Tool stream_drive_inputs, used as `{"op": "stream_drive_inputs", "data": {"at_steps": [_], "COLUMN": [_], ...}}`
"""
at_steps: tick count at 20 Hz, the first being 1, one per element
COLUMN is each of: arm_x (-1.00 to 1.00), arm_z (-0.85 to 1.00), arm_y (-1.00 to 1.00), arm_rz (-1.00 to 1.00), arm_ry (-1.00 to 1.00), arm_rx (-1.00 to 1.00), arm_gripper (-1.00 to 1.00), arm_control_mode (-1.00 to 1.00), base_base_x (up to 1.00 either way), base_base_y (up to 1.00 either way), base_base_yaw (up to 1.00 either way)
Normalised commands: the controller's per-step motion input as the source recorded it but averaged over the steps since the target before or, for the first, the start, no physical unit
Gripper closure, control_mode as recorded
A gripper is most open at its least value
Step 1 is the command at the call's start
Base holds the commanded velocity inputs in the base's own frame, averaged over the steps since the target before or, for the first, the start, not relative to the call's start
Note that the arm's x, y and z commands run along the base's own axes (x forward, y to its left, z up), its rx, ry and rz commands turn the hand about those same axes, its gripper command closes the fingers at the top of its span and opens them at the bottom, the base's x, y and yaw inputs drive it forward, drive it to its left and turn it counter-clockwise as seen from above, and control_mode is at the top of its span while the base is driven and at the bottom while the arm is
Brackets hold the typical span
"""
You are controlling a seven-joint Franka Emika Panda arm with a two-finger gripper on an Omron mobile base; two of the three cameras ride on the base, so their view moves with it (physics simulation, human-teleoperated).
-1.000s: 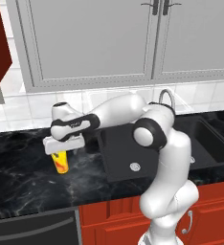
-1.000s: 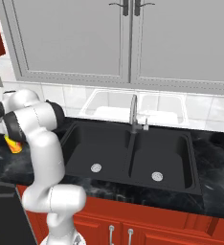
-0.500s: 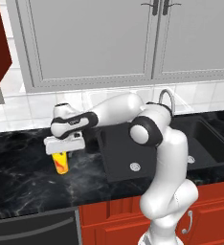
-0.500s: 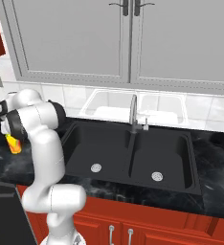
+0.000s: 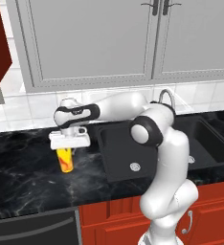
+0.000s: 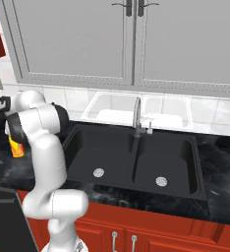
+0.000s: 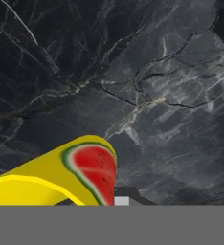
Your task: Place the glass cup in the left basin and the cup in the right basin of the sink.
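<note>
**Operator:** State the position of the task object.

**Technician:** The small opaque yellow cylindrical cup point(image 5: 65, 160), with a red watermelon mark on its side, is held just above the black marble tabletop point(image 5: 23, 177), to the left of the matte black double-bowl sink point(image 5: 115, 158) and clear of its rim. The translucent glass cup cannot be located.

**Operator:** State the condition of the fingers.

**Technician:** The two-finger gripper point(image 5: 68, 145) sits directly over the yellow cup. The fingers are clenched on the cup's rim; the hand view shows the cup wall hard against them.

**Operator:** Destination?

**Technician:** The narrower right basin point(image 6: 164, 160), on the far side of the sink from the cup. The wider left basin point(image 6: 103, 151) lies between.

**Operator:** List the failure risks.

**Technician:** In my judgement:
- The hold is on the rim only. A fast lift could let the cup swing or slip out.
- A low transfer could clip the sink rim or the centre divider.
- The curved chrome faucet point(image 6: 136, 114) stands behind the divider and could be struck in transit.
- An early release would drop the cup into the left basin, the wrong one.
</note>
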Motion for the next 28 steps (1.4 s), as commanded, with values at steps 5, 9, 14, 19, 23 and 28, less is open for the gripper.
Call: {"op": "stream_drive_inputs", "data": {"at_steps": [5, 9, 14, 19, 23, 28], "arm_x": [-0.20, -0.18, -0.18, -0.22, -0.20, -0.18], "arm_z": [0.18, 0.21, 0.16, 0.14, 0.14, 0.15], "arm_y": [-0.34, -0.37, -0.44, -0.47, -0.45, -0.42], "arm_rz": [-0.08, -0.09, -0.13, -0.14, -0.16, -0.16], "arm_ry": [0.03, -0.03, -0.09, -0.19, -0.20, -0.14], "arm_rx": [0.00, 0.00, 0.00, 0.00, 0.00, 0.00], "arm_gripper": [1.00, 1.00, 1.00, 1.00, 1.00, 1.00], "arm_control_mode": [-1.00, -1.00, -1.00, -1.00, -1.00, -1.00], "base_base_x": [0.00, 0.00, 0.00, 0.00, 0.00, 0.00], "base_base_y": [0.00, 0.00, 0.00, 0.00, 0.00, 0.00], "base_base_yaw": [0.00, 0.00, 0.00, 0.00, 0.00, 0.00]}}
